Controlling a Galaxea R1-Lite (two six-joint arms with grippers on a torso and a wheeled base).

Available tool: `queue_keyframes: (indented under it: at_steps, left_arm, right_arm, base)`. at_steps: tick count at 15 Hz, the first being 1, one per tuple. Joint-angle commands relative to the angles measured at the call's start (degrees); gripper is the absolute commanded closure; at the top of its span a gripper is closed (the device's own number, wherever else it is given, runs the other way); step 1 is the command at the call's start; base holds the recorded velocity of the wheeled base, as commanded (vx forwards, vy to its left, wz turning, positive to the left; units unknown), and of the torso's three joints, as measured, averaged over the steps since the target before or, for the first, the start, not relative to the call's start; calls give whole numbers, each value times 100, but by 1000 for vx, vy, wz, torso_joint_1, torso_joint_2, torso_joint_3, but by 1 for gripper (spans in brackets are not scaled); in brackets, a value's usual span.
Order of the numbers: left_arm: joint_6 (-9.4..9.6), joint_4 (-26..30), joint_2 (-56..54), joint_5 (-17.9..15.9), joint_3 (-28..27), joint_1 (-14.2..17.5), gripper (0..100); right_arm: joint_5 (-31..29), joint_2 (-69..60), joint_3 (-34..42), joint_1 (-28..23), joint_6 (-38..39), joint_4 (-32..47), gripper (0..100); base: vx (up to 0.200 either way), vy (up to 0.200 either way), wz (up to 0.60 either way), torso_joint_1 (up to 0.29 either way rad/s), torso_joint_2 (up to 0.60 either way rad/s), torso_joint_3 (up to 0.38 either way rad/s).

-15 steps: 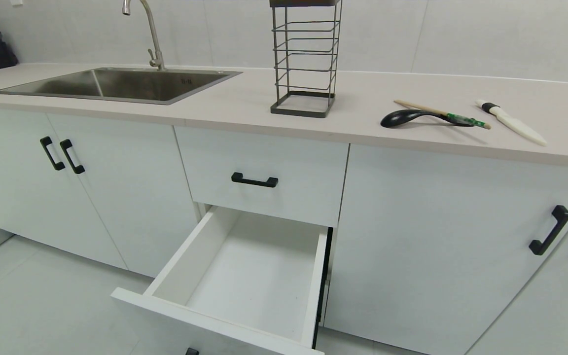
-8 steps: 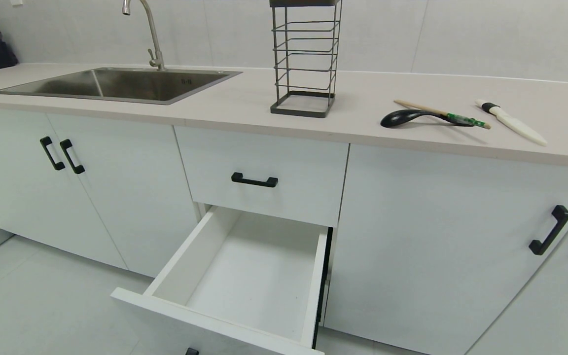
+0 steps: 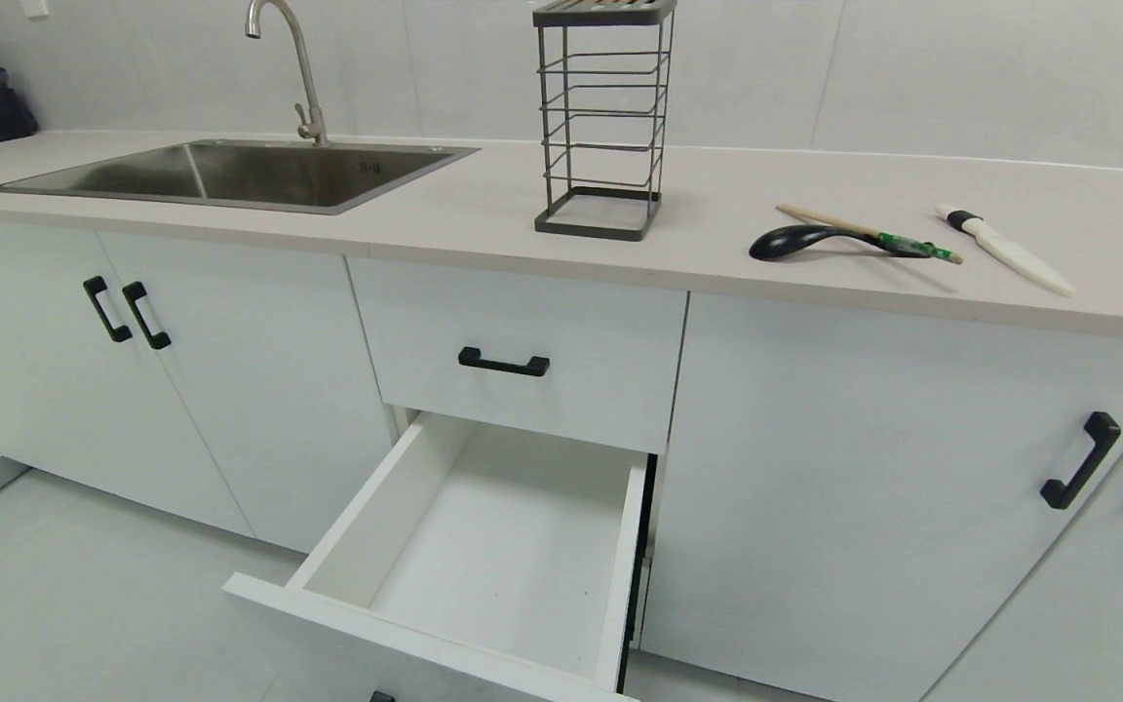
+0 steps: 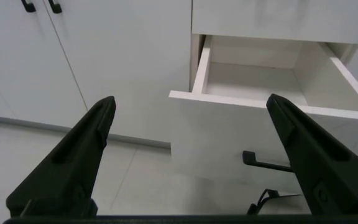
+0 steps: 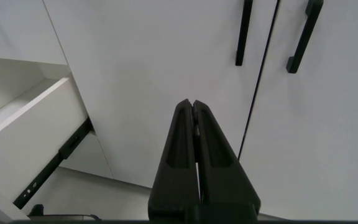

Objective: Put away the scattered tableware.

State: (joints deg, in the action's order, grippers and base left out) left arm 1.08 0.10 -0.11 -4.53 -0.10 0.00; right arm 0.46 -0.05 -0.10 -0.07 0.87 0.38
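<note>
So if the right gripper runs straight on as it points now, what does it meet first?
Most likely the white cabinet door beside the open drawer: the shut right gripper aims at its bare face, clear of the black handles. How far off is unclear.

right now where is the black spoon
In the head view, the black spoon lies on the countertop, robot's right, beside the wooden stick, right of the wire rack.

Black spoon (image 3: 786, 242); white knife (image 3: 1010, 255); white drawer (image 3: 352, 531); dark-grey rack (image 3: 586, 226).
</note>
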Motion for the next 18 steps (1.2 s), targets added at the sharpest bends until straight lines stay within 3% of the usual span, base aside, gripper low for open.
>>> queue_keyframes:
  at_steps: [1, 5, 8, 11, 18]
  left_arm:
    - [-12, -1, 11, -4, 1, 0, 0]
    - [-12, -1, 11, 49, 1, 0, 0]
    - [-21, 8, 11, 49, 1, 0, 0]
    - [-12, -1, 11, 49, 1, 0, 0]
    - [-47, -1, 11, 84, 1, 0, 0]
  right_arm:
    - [-2, 5, 1, -1, 1, -3, 100]
    - [-2, 5, 1, -1, 1, -3, 100]
    - [6, 5, 1, -1, 1, -3, 100]
    - [6, 5, 1, -1, 1, -3, 100]
    - [-2, 5, 1, -1, 1, -3, 100]
  base:
    - [0, 0, 0, 149, -212, -100]
    - [0, 0, 0, 204, -262, -242]
    - [200, 0, 0, 129, -531, -149]
    - [200, 0, 0, 38, -50, -36]
    - [0, 0, 0, 51, -109, -53]
